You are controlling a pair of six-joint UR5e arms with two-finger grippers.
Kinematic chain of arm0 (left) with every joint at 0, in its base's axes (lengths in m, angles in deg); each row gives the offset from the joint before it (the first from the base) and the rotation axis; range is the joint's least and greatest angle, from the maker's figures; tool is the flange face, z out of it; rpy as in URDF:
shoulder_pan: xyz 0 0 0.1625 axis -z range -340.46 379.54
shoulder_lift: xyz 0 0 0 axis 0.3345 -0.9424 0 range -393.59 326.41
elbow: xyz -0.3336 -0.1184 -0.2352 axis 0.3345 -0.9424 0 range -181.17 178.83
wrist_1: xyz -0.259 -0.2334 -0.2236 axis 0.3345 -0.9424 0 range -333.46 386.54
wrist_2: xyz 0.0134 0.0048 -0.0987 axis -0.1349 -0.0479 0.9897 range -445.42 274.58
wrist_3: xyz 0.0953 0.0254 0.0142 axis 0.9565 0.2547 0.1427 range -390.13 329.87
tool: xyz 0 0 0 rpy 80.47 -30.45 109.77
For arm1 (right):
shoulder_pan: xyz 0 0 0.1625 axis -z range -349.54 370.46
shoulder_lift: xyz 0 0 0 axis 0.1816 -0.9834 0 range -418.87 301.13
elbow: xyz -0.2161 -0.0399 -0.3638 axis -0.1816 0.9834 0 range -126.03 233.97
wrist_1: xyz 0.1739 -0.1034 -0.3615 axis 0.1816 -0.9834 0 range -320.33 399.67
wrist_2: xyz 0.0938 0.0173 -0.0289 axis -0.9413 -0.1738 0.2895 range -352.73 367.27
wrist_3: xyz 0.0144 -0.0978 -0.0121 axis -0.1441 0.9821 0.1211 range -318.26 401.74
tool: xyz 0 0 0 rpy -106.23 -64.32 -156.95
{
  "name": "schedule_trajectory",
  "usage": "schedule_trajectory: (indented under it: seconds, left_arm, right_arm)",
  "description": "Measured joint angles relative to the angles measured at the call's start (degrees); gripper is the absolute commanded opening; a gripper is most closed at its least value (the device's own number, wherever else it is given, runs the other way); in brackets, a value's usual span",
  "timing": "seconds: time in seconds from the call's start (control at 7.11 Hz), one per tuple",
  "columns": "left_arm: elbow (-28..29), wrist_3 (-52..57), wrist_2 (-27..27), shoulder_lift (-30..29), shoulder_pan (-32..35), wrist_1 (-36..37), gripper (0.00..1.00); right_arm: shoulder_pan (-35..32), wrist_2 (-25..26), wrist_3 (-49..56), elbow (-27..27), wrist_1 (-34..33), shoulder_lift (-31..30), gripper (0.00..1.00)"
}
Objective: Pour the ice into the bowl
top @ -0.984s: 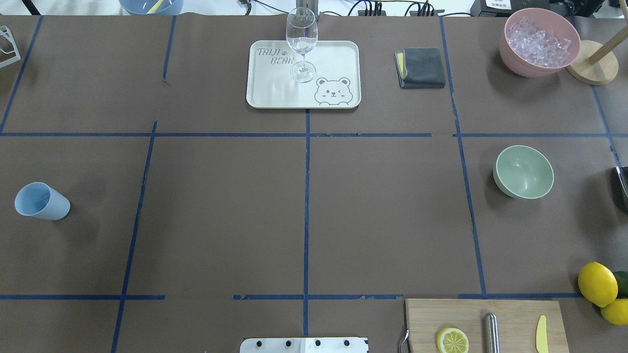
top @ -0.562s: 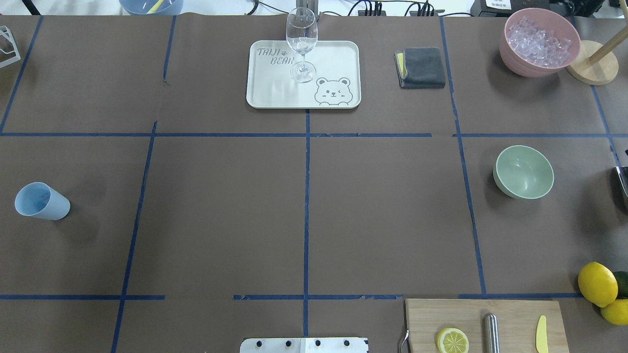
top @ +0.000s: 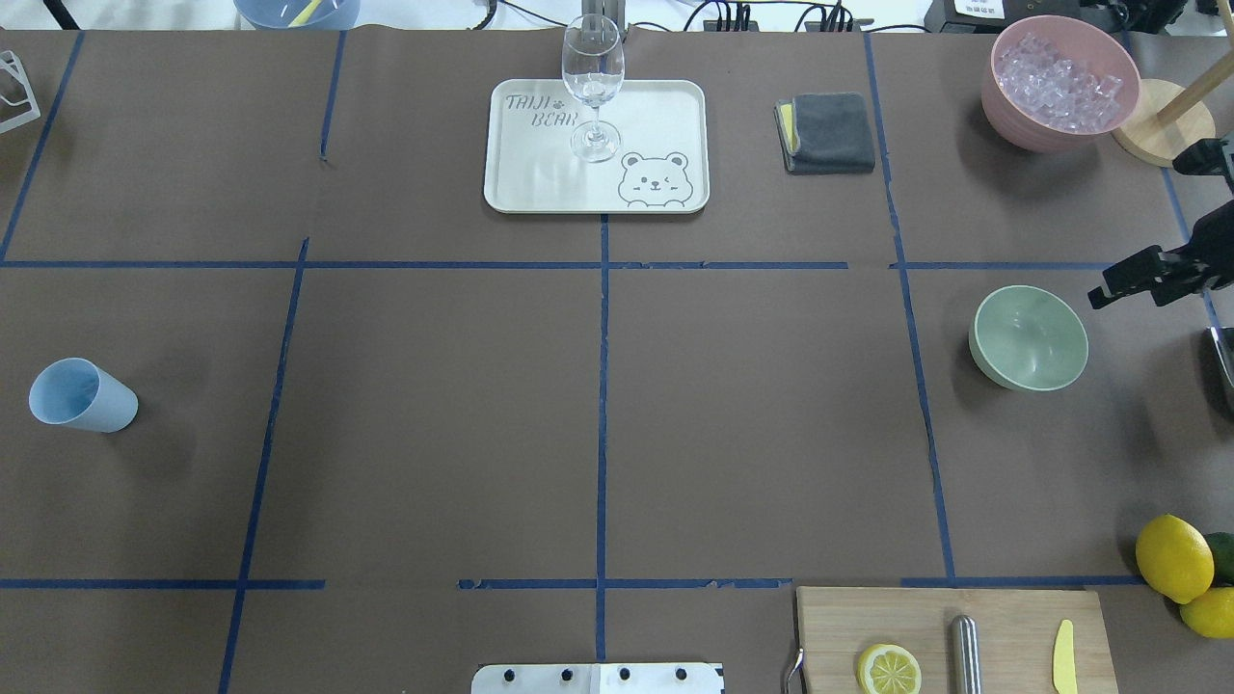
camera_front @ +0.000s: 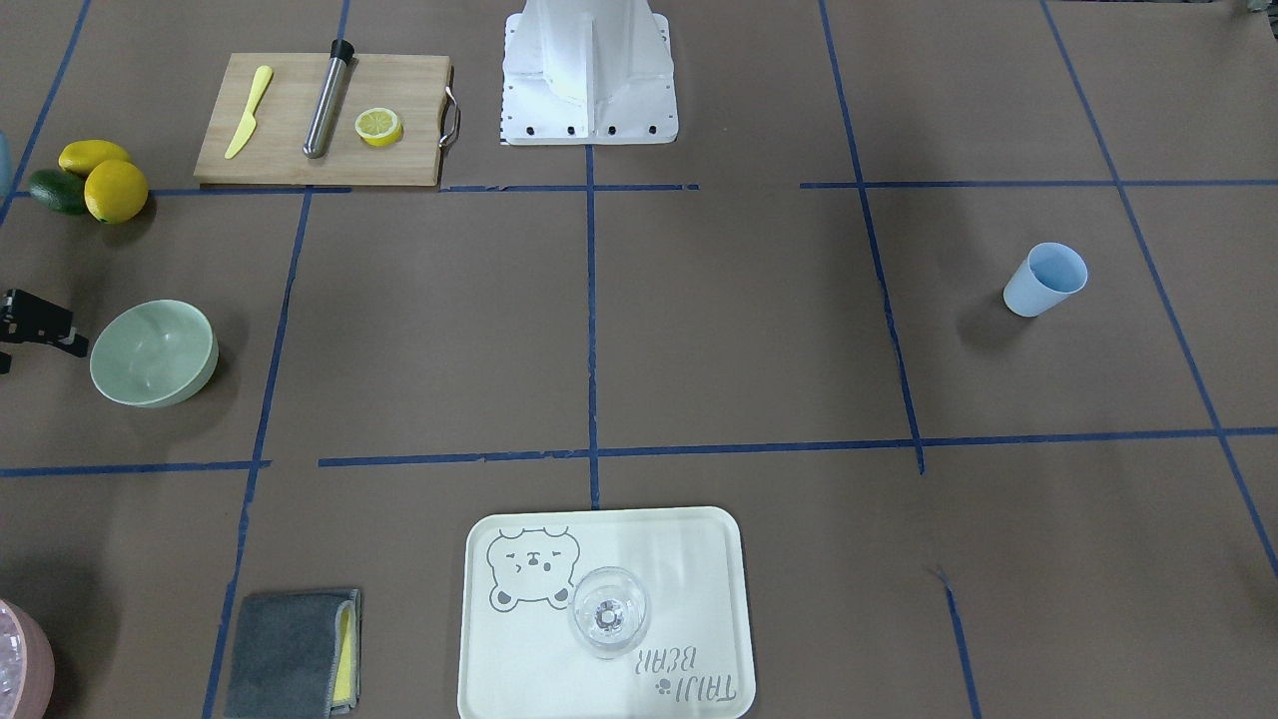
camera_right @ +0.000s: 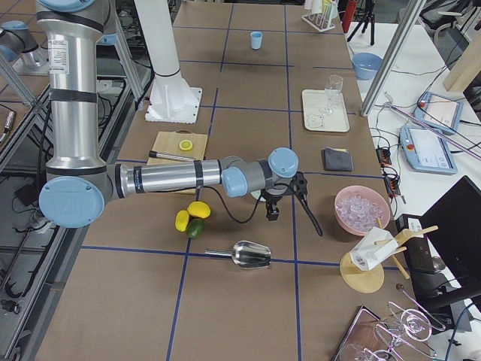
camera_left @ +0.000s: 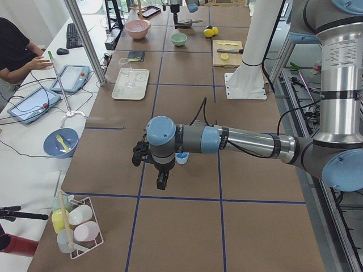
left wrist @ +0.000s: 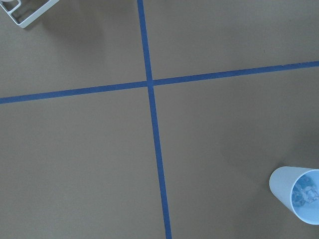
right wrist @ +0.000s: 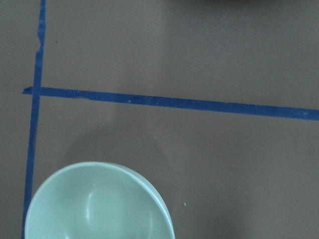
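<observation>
The mint-green bowl (top: 1029,337) stands at the table's right; it also shows in the front view (camera_front: 153,353) and the right wrist view (right wrist: 97,206). It holds nothing. The light blue cup (top: 82,395) stands upright at the far left, and the left wrist view shows the ice (left wrist: 305,193) inside it. My right gripper (top: 1140,227) hangs open and empty just right of the bowl, above the table. My left gripper (camera_left: 161,180) shows only in the exterior left view, above the table near the cup (camera_left: 181,158); it is open.
A pink tub (top: 1060,82) of ice cubes and a wooden stand (top: 1162,120) are at the back right. A wine glass (top: 593,87) stands on a tray (top: 665,106). Also here: a grey cloth (top: 829,132), a cutting board (top: 1012,617), lemons (top: 1173,557), a metal scoop (camera_right: 252,256).
My right gripper has come into the overhead view from the right edge and now hangs beside the bowl. The cup, the bowl and the other things have not moved.
</observation>
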Motion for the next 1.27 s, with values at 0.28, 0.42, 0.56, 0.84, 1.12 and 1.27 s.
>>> schedule_trajectory:
  seconds: [0.28, 0.42, 0.56, 0.84, 1.12, 1.27]
  left_arm:
    - [-0.3, 0.0, 0.1, 0.0, 0.0, 0.0, 1.00]
    - [-0.7, -0.2, 0.2, 0.0, 0.0, 0.0, 1.00]
    - [-1.1, -0.3, 0.9, 0.0, 0.0, 0.0, 1.00]
    - [-1.5, -0.6, 2.6, 0.0, 0.1, 0.1, 1.00]
    - [-1.9, -0.6, 2.8, 0.0, 0.1, 0.2, 1.00]
    - [-2.0, -0.6, 2.8, 0.0, 0.1, 0.2, 1.00]
  right_arm:
    - [5.8, 8.1, -8.5, 0.6, 6.2, -0.3, 0.98]
    - [6.8, 9.7, -9.5, 0.6, 7.0, -1.1, 0.60]
    - [7.4, 10.3, -9.7, 0.6, 7.3, -2.0, 0.01]
    - [8.0, 10.0, -9.4, 0.2, 8.1, -4.2, 0.00]
    - [8.4, 8.6, -10.0, -0.3, 10.0, -5.3, 0.00]
    - [8.4, 7.3, -10.3, -0.8, 10.1, -5.1, 0.00]
